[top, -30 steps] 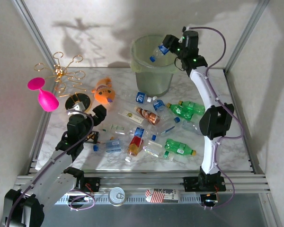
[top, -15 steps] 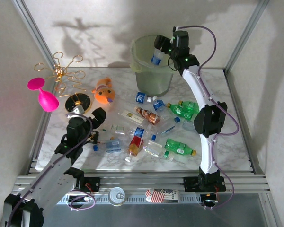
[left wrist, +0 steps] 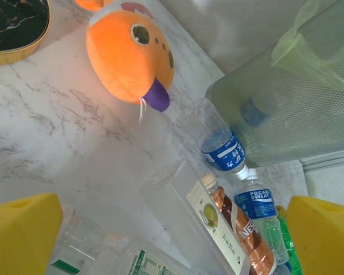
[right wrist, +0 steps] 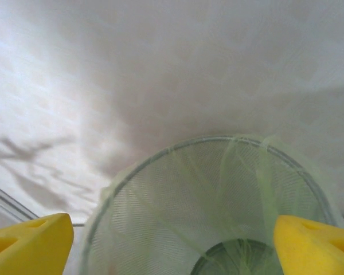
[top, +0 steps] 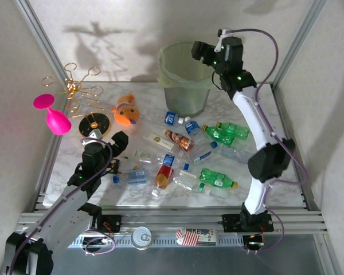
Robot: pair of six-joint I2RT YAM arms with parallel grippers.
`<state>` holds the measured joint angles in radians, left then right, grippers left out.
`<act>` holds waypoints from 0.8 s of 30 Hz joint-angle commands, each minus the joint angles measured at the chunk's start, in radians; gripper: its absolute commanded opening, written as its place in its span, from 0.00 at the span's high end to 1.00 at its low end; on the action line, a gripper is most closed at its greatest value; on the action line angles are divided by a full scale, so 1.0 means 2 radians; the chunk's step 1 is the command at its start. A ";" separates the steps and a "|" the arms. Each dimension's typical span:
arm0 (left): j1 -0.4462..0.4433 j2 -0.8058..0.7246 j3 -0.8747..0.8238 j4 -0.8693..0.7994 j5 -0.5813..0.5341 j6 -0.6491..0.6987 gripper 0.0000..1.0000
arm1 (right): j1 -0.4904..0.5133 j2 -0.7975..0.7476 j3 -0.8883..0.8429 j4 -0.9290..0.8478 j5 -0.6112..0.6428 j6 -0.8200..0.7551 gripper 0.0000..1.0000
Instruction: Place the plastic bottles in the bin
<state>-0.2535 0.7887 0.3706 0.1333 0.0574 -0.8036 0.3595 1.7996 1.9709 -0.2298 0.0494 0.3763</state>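
Observation:
The pale-green bin point(top: 183, 80) stands at the back middle of the table. My right gripper point(top: 203, 54) hovers over its right rim, open and empty; in the right wrist view the right gripper point(right wrist: 172, 246) looks down onto the bin's mesh wall point(right wrist: 178, 195). A blue-capped bottle point(left wrist: 253, 110) shows faintly through the bin's side point(left wrist: 298, 120). Several plastic bottles lie in front of the bin: a blue-labelled one point(top: 172, 118) point(left wrist: 221, 146), an amber one point(top: 180, 140) point(left wrist: 241, 229), green ones point(top: 226, 132) point(top: 218, 179). My left gripper point(top: 112, 143) point(left wrist: 172, 229) hangs open just left of them, over a clear square bottle point(left wrist: 183, 212).
An orange plush toy point(top: 126, 110) point(left wrist: 129, 57) lies left of the bin. A pink wine glass point(top: 53, 114), a gold wire stand point(top: 77, 89) and a black disc point(top: 94, 123) occupy the far left. A can point(top: 141, 236) sits on the front rail.
My right gripper has opened and let go of the clear blue-capped bottle, which has dropped into the bin. The right arm has swung slightly right. The left arm has hardly moved.

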 commanded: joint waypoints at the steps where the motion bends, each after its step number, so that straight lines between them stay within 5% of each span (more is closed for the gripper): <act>1: 0.002 0.013 0.000 0.018 0.008 -0.017 0.00 | 0.005 -0.073 -0.080 0.045 -0.005 -0.013 0.02; 8: -0.014 0.035 0.029 -0.017 0.006 -0.022 0.00 | 0.017 -0.201 -0.285 0.083 -0.011 -0.002 0.01; 15: -0.063 0.026 0.081 -0.153 -0.011 0.000 0.00 | 0.031 -0.296 -0.458 0.126 -0.001 0.034 0.01; 24: -0.142 -0.027 0.099 -0.336 -0.045 -0.158 0.00 | 0.034 -0.308 -0.531 0.134 0.011 0.055 0.01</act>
<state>-0.5159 0.7784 0.5468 -0.3431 0.0246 -0.9691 0.4198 1.1980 0.9352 -0.0154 0.0494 0.4618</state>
